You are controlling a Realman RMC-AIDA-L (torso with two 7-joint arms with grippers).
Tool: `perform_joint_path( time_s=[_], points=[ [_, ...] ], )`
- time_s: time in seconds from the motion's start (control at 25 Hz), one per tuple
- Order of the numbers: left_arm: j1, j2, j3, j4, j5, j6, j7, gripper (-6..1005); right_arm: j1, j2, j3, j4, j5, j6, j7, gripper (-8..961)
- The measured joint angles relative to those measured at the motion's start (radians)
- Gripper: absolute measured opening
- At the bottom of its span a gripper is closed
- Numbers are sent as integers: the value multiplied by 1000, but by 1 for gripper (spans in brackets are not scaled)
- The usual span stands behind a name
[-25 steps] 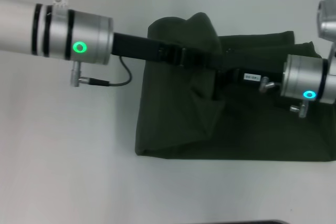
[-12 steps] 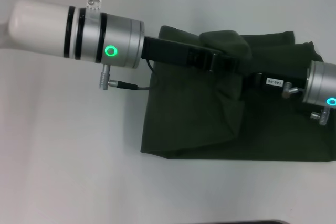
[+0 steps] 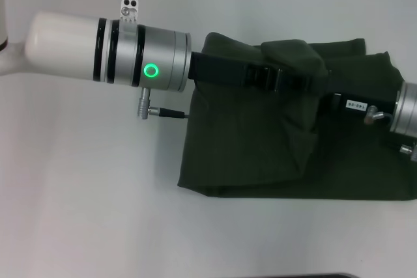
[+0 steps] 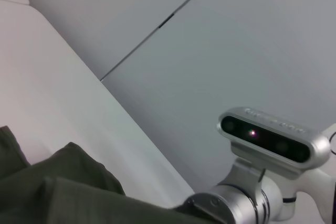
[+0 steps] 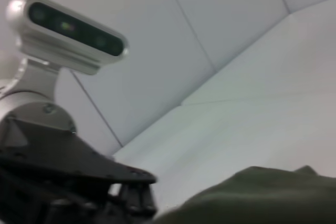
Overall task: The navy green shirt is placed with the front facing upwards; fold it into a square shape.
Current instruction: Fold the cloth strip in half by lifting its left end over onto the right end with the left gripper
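Note:
The navy green shirt (image 3: 247, 148) lies partly folded on the white table, with no lettering showing. My left gripper (image 3: 311, 81) reaches in from the left over the shirt's far part, shut on a raised flap of cloth (image 3: 293, 56) that drapes over its fingers. Coming from the right edge, my right gripper (image 3: 326, 96) meets the same flap and is shut on it, its fingertips hidden by the cloth. The flap hangs down toward the near side. Green cloth also shows in the left wrist view (image 4: 63, 187) and the right wrist view (image 5: 262, 192).
The white table (image 3: 85, 193) stretches bare to the left of and in front of the shirt. The shirt's right part runs out of the head view. Each wrist view shows the other arm's wrist camera (image 4: 273, 137) (image 5: 68, 30) close by.
Both grippers have moved to the right with the raised flap, carrying it farther over the shirt. The shirt's left edge has shifted rightward, uncovering more table.

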Motion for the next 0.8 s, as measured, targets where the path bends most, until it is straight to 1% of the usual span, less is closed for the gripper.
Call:
perform_joint_path(
  time_s=[0.16,0.32,0.44,0.6,0.68,0.8],
  points=[
    [1,0,20,-1,-5,7,8,99,-32,-1,47,-17,0,23,-1,63],
    [0,0,33,-2,-8,7,9,101,-81,-2,141,-61,4,-5,-17,246],
    [0,0,33,-2,-10,5,9,106,-127,-2,196,-101,52,-48,-23,362],
    [1,0,35,-7,-25,3,9,111,-180,-3,213,-133,136,-84,-24,503],
    [8,0,36,-9,-33,7,16,114,-192,-3,216,-146,150,-97,-23,602],
    [37,2,29,0,-41,7,50,119,-201,-6,214,-160,150,-120,-24,751]
  ],
)
